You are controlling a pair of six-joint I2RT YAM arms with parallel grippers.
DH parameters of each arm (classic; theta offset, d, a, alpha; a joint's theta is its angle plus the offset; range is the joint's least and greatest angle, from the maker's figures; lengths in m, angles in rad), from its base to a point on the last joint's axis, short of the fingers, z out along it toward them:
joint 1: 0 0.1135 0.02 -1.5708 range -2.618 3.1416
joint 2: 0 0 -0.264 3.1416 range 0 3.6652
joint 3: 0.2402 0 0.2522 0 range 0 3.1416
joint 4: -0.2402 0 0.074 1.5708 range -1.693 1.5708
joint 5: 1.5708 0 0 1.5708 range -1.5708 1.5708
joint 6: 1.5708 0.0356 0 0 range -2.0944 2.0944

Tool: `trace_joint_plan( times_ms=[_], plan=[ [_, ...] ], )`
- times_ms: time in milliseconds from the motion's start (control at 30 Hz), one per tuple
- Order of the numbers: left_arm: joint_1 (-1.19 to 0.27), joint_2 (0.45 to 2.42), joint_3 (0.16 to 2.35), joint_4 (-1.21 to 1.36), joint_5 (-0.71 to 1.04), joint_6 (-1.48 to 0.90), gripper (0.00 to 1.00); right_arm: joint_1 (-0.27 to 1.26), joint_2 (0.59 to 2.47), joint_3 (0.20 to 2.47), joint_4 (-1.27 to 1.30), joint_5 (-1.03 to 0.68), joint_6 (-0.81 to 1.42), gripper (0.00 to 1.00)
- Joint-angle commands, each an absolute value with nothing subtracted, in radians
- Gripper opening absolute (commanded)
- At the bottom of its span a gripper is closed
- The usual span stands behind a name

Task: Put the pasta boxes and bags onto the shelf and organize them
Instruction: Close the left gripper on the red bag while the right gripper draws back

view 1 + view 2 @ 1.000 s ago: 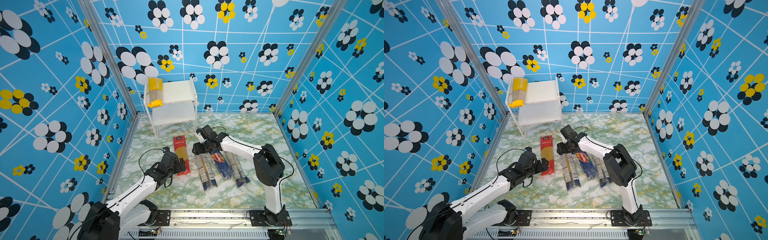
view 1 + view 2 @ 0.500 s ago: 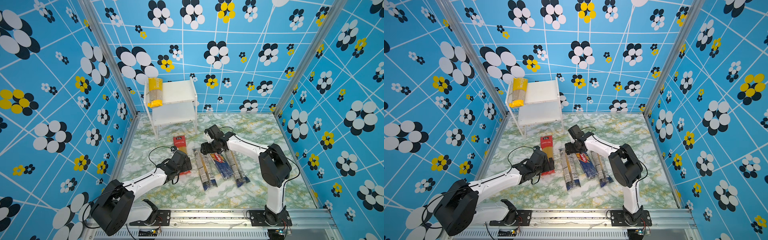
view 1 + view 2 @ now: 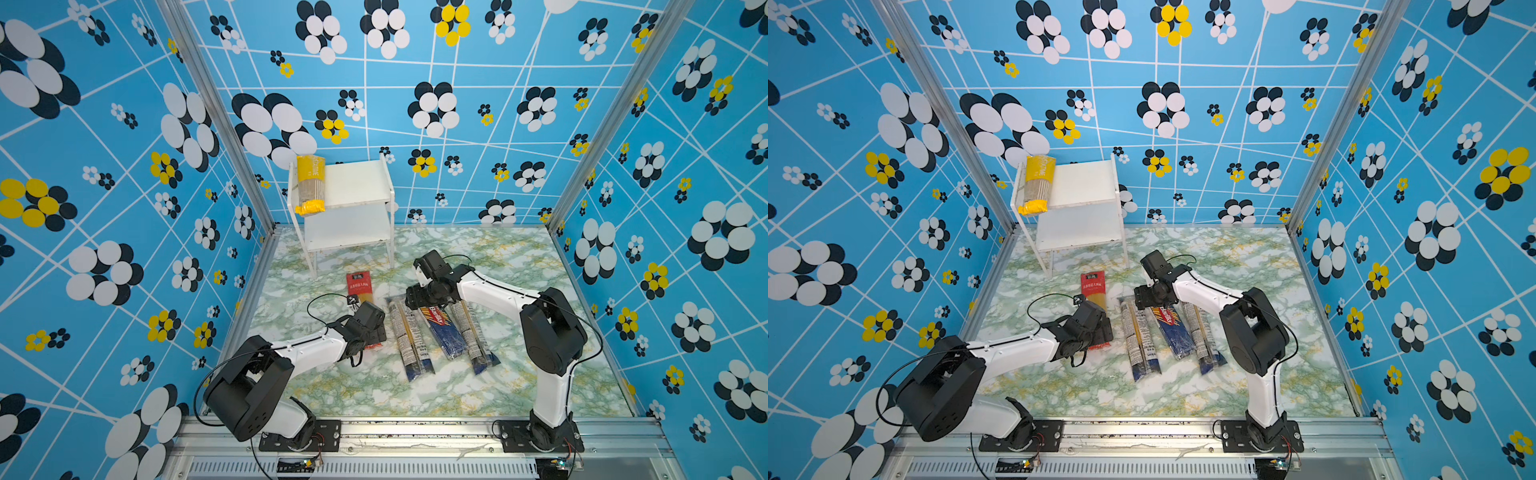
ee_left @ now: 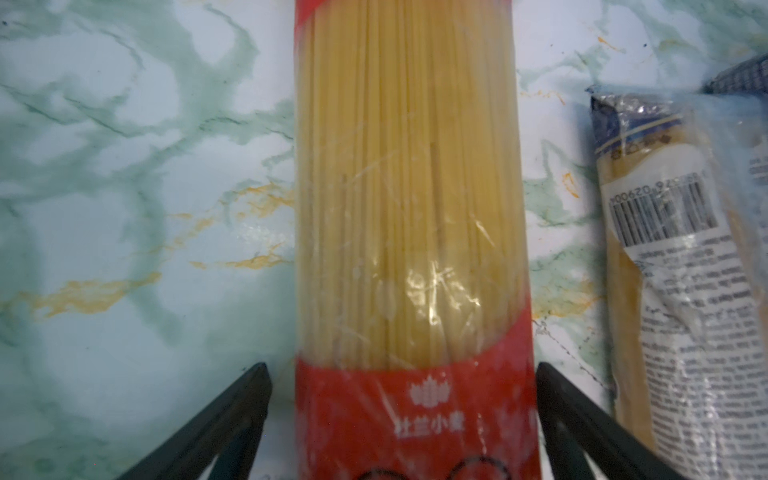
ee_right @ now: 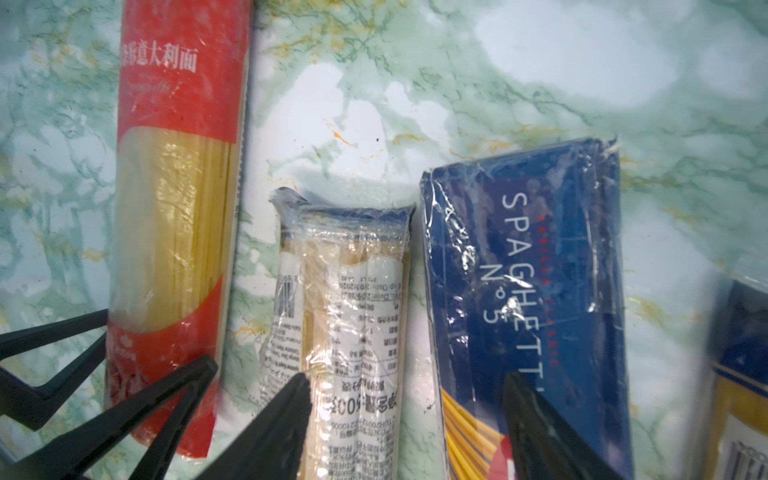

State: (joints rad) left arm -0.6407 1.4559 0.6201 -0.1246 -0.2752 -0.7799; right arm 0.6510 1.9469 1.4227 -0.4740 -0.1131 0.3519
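Your left claw straddles the near end of the red bag, jaws apart. The bag's long axis runs on toward the shelf (right claw, apart too, is farther).

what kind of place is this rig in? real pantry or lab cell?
Likely a lab test cell: printed flower-pattern walls on an aluminium frame, a marble-print tabletop, and a small white shelf as a prop.

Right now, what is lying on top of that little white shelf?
One yellow bag lies on the shelf, along the left of its top, one end overhanging the front edge. The rear of the lower board is hidden beneath the top.
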Motion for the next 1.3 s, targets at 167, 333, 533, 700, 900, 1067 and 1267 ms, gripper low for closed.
trace_joint_plan(
  times_ms=[167,333,533,700,900,1067,1267],
  plan=[
    [-0.665,1.492,0.650,-0.158,-0.348,-0.810,0.98,0.638,1.916,1.381,-0.446,-0.109,0.368,0.75],
    [-0.672,1.518,0.661,-0.188,-0.359,-0.806,0.92,0.636,1.912,1.367,-0.430,-0.109,0.376,0.75],
    [-0.681,1.537,0.665,-0.205,-0.357,-0.807,0.83,0.635,1.910,1.353,-0.423,-0.107,0.379,0.75],
    [-0.687,1.535,0.665,-0.217,-0.359,-0.802,0.73,0.634,1.908,1.347,-0.418,-0.107,0.382,0.75],
    [-0.689,1.531,0.664,-0.230,-0.365,-0.793,0.58,0.632,1.910,1.347,-0.415,-0.107,0.385,0.75],
    [-0.689,1.521,0.664,-0.235,-0.366,-0.789,0.44,0.630,1.913,1.346,-0.415,-0.106,0.385,0.75],
    [-0.689,1.476,0.660,-0.245,-0.377,-0.783,0.30,0.629,1.914,1.345,-0.417,-0.106,0.386,0.75]
  ],
)
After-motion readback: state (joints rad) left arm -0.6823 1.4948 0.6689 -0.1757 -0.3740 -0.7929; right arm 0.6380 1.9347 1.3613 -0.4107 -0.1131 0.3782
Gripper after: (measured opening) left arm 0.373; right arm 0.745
